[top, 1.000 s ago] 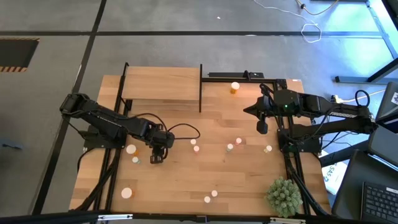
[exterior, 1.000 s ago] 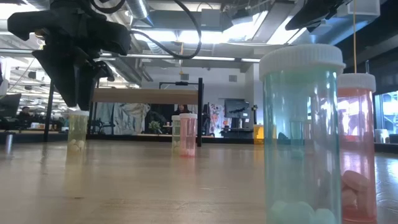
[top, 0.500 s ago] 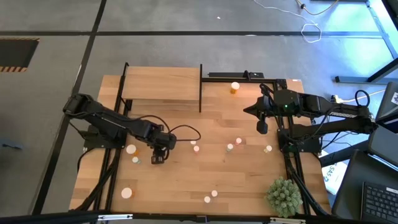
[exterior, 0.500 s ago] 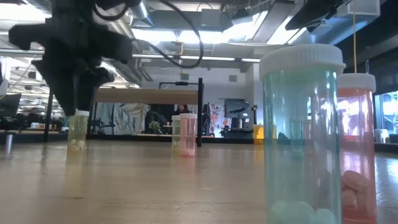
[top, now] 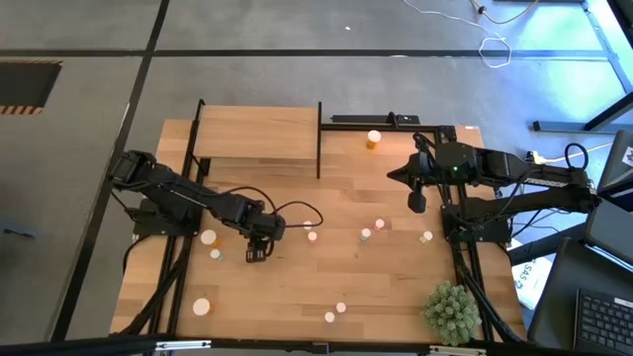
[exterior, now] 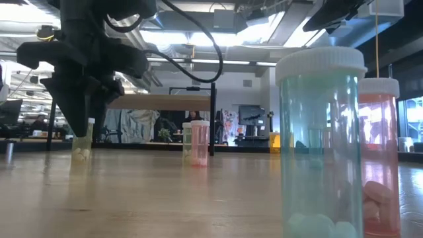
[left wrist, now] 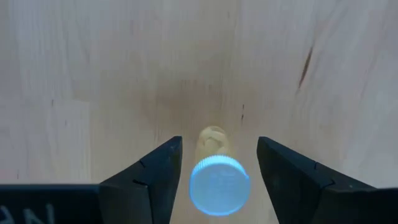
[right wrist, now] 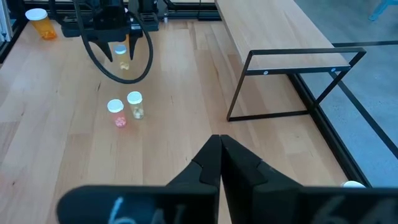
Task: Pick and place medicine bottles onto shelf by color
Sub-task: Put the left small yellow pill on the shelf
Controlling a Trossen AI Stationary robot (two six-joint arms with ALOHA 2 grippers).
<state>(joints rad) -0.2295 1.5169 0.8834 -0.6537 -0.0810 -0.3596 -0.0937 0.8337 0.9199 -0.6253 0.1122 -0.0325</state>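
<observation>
Medicine bottles (top: 365, 234) are dotted over the wooden bench (top: 396, 287), and each one stands up with a pale cap on top. One small yellow-green bottle (left wrist: 216, 174) stands right between the two fingers (left wrist: 155, 177) of the left claw (top: 256, 253). The claw is open, with a gap on each side of the bottle, so it is not touching it. In the low view this same bottle (exterior: 82, 140) stands on the bench under the dark claw (exterior: 74, 125).

Two bottles stand side by side near the middle of the bench, a pink one (right wrist: 116, 113) and a yellow-green one (right wrist: 135, 104). A big orange bottle (top: 373, 139) stands near the far edge of the bench, just right of the shelf (top: 255, 131). Another big orange one (top: 202, 308) stands near the front left corner. Two bottles fill the front of the low view, a blue-green one (exterior: 320, 142) and a red one (exterior: 378, 155) just behind it.

The shelf is a light wooden top on thin black legs at the back left of the bench. No bottle can be seen on its top.

The right claw (top: 417, 203) hangs over the right side of the bench, well apart from the bottles. Its fingers (right wrist: 219, 163) are pressed shut and hold nothing.

A spiky green plant ball (top: 452, 312) sits at the front right corner.
</observation>
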